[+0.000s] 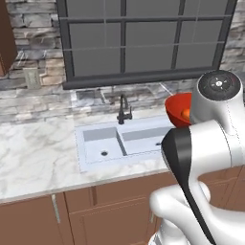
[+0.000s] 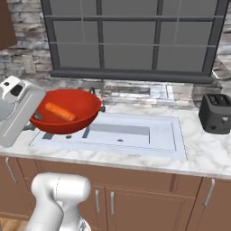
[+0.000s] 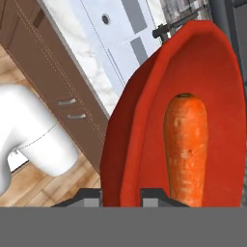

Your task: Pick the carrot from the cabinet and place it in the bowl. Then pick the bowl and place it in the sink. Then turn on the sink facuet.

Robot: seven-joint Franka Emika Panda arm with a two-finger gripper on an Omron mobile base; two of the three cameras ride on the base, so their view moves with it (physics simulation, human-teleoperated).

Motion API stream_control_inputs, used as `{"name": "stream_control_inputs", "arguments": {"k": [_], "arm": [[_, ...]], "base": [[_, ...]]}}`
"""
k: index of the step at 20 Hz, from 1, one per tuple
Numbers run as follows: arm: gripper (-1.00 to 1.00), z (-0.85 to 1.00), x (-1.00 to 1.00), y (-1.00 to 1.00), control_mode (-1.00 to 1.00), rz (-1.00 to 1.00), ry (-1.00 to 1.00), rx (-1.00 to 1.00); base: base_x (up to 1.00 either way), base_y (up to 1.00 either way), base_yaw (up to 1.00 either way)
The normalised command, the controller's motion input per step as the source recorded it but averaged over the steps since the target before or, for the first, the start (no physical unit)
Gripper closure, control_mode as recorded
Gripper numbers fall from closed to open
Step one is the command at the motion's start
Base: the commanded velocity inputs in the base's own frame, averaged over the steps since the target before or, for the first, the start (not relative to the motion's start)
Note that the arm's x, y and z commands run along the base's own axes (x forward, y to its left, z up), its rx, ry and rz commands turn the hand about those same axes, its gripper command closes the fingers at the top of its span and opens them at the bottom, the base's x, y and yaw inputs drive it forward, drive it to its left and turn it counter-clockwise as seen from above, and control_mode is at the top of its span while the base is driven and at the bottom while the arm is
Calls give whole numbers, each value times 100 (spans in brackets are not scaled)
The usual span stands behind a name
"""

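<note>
The glossy red bowl (image 2: pixel 74 104) hangs tilted above the left end of the pale two-basin sink (image 2: pixel 135 135). The orange carrot (image 2: pixel 60 112) lies inside it. My gripper (image 3: pixel 120 197) is shut on the bowl's near rim (image 3: pixel 126 144), one fingertip on each side of the wall. In the hand view the carrot (image 3: pixel 186 144) takes up only part of the bowl's hollow. From the left base view the bowl (image 1: pixel 176 107) peeks out behind my arm, over the sink (image 1: pixel 119 141). The black gooseneck faucet (image 1: pixel 123 110) stands at the sink's back edge. An edge of the reddish-brown wall cabinet (image 1: pixel 5 38) shows at the top left.
A black toaster (image 2: pixel 216 113) sits on the marble counter (image 2: pixel 207 153) right of the sink. A dark-framed window (image 2: pixel 131 40) spans the stone wall behind. Brown base cabinets (image 2: pixel 135 198) with silver handles run below the counter.
</note>
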Motion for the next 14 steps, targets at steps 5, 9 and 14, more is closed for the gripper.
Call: {"name": "stream_control_inputs", "arguments": {"k": [5,9,14], "arm": [[100,0,0,0,100,0,0,0],[100,0,0,0,100,0,0,0],[100,0,0,0,100,0,0,0]], "base": [[43,2,-19],[25,1,-15],[31,2,-7]]}}
